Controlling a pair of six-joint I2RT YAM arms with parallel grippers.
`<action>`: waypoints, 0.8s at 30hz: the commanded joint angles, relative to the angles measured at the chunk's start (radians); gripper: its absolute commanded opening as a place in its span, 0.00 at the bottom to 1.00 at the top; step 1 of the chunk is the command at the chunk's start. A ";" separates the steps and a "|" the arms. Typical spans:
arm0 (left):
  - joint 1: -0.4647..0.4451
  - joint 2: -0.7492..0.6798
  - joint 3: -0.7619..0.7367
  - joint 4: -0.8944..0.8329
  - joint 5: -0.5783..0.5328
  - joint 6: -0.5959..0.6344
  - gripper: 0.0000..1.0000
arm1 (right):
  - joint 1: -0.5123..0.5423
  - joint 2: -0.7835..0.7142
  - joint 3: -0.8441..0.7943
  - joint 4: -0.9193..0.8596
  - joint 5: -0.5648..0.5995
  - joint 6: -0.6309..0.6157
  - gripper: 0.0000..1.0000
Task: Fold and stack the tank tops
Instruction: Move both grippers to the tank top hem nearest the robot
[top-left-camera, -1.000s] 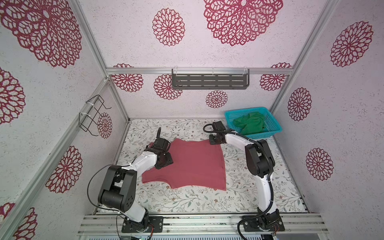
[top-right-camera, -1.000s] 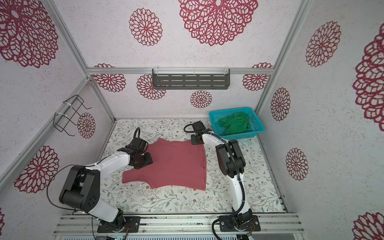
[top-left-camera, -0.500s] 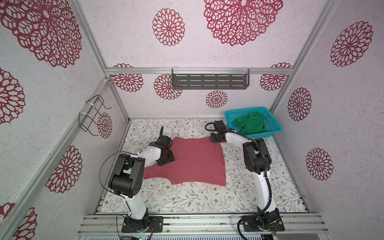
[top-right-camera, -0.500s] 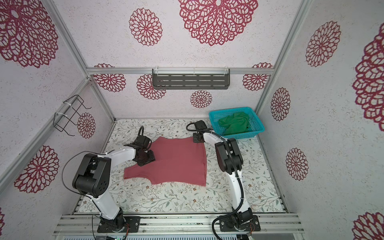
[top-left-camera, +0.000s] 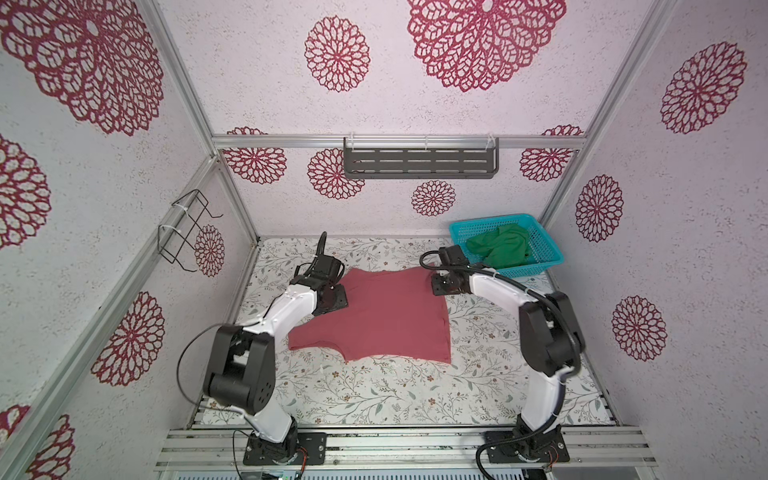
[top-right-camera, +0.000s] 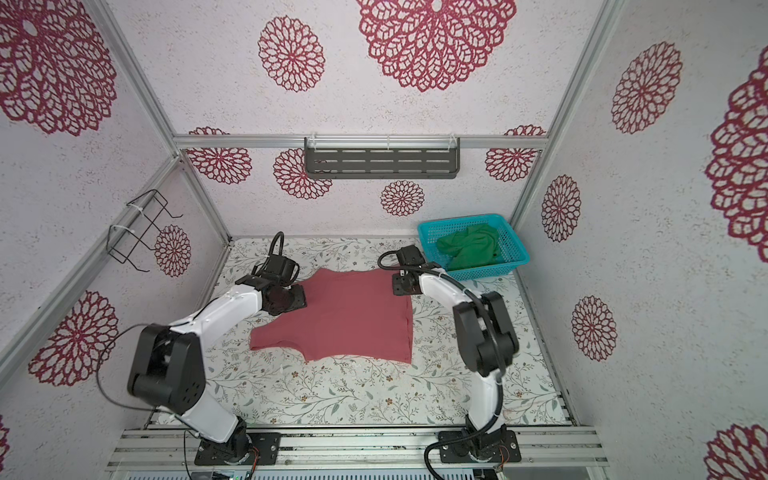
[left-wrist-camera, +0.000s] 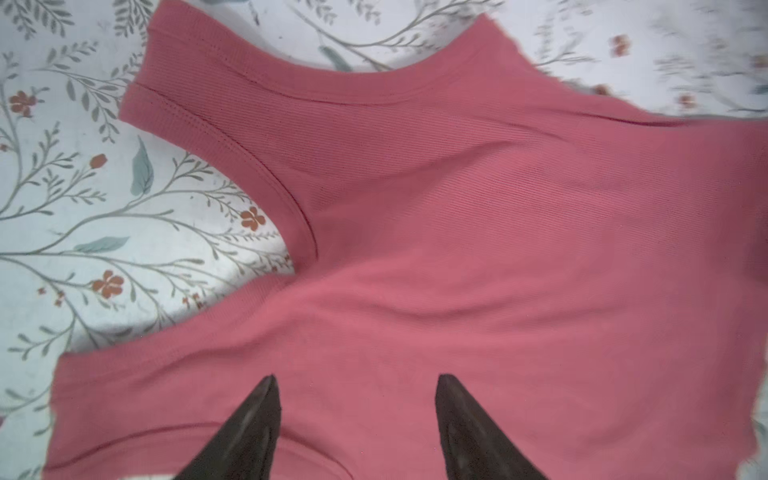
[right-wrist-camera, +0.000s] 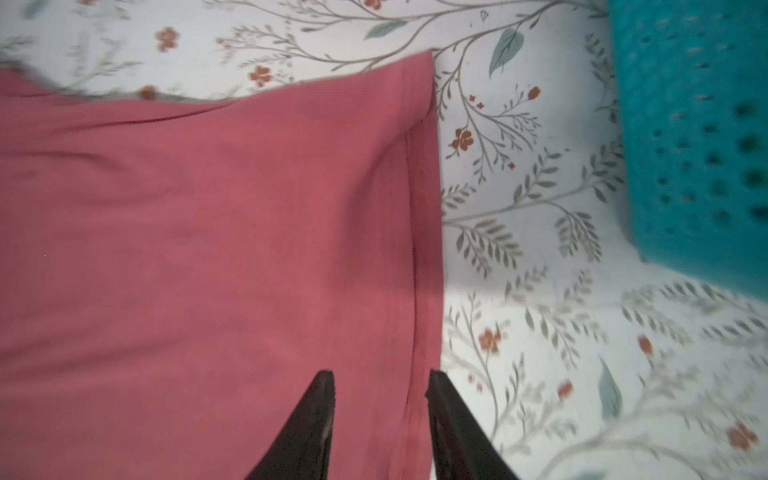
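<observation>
The pink-red tank top (top-left-camera: 386, 316) (top-right-camera: 349, 316) lies spread flat in the middle of the floral table. My left gripper (left-wrist-camera: 356, 378) (top-left-camera: 332, 297) hovers over its far left corner near the armhole, open, with only flat cloth (left-wrist-camera: 457, 249) showing between the fingers. At the top's far right corner my right gripper (right-wrist-camera: 380, 372) (top-left-camera: 442, 286) is open too, jaws apart astride the hem seam (right-wrist-camera: 415, 249). The green tank top (top-left-camera: 500, 247) (top-right-camera: 469, 245) sits crumpled in the turquoise basket (top-left-camera: 523, 270) (right-wrist-camera: 690, 124).
The basket stands in the back right corner, close to my right gripper. A grey slotted shelf (top-left-camera: 419, 162) hangs on the back wall and a black wire rack (top-left-camera: 183, 228) on the left wall. Bare floral table (top-left-camera: 395, 395) stretches in front of the pink top.
The pink top has slid a little toward the back wall along with my left gripper. My right gripper's jaws have parted; the left stayed open.
</observation>
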 joint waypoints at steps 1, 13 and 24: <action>-0.054 -0.149 -0.160 -0.087 0.039 -0.140 0.64 | 0.050 -0.187 -0.152 -0.088 -0.031 0.026 0.41; -0.273 -0.503 -0.663 0.350 0.104 -0.820 0.67 | 0.157 -0.616 -0.536 -0.280 0.019 0.252 0.41; -0.295 -0.428 -0.750 0.491 0.008 -0.986 0.58 | 0.193 -0.602 -0.571 -0.243 -0.011 0.289 0.40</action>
